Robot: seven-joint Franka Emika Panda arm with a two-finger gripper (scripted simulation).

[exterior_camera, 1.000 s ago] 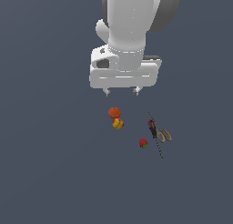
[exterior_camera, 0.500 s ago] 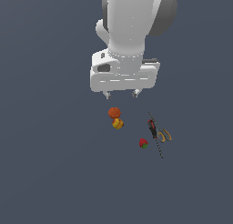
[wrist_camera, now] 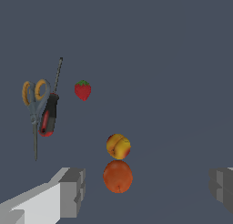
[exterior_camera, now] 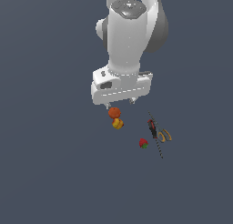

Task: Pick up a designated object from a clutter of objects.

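The designated object is the plain orange ball; it lies on the dark floor, touching or nearly touching a small, roundish yellow object with red-orange patches. In the wrist view the yellow-red object lies just beyond the orange ball. My gripper hangs open and empty above the orange ball, short of the yellow-red object. In the wrist view my gripper has its fingers spread wide, with the ball between them.
A red strawberry with green leaves lies toward the exterior view's right. Beyond it lie a black-and-red screwdriver and orange-handled scissors. The wrist view shows the strawberry, screwdriver and scissors too.
My gripper has come down toward the orange ball and the yellow-red object, still open. The objects have not moved.
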